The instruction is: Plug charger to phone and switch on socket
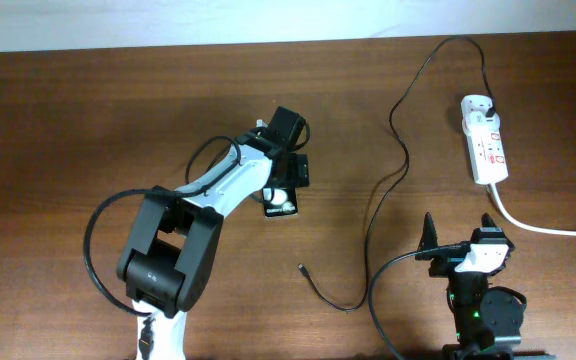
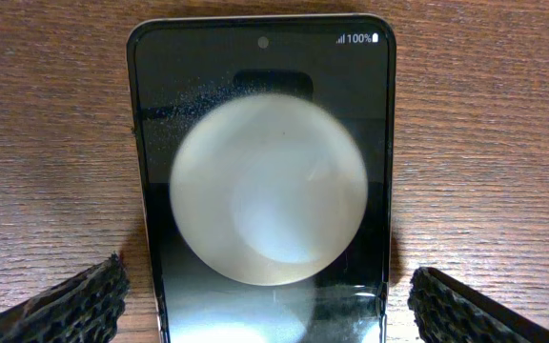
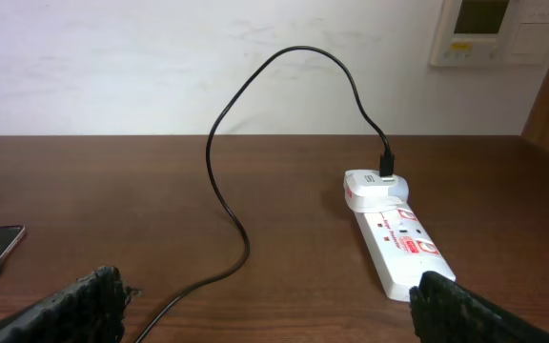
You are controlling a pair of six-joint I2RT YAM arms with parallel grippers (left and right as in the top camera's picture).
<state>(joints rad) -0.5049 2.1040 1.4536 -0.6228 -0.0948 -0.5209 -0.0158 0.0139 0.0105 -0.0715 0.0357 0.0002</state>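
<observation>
Charger [image 1: 392, 112]: one end sits at the far end of the socket [image 1: 486, 140]. The free plug tip [image 1: 301, 268] lies loose on the table [image 1: 68, 120], near the phone [image 1: 280, 205] but apart from it. Nothing is in the phone's port yet.

Phone: flat, screen up, mid-table, well apart from the socket.

Left gripper [image 2: 267, 291]: jaws spread wide. In the left wrist view the fingers [image 2: 74, 305] stand either side of the phone without touching it.

Right gripper [image 1: 459, 230]: also spread and empty, parked at the near edge, facing the socket from a distance.

Socket switch: I cannot tell from these views whether it is on.

Status: my reading is that only the mains end is done. Left to do: pick up the tip, seat it in the phone, press the switch.
</observation>
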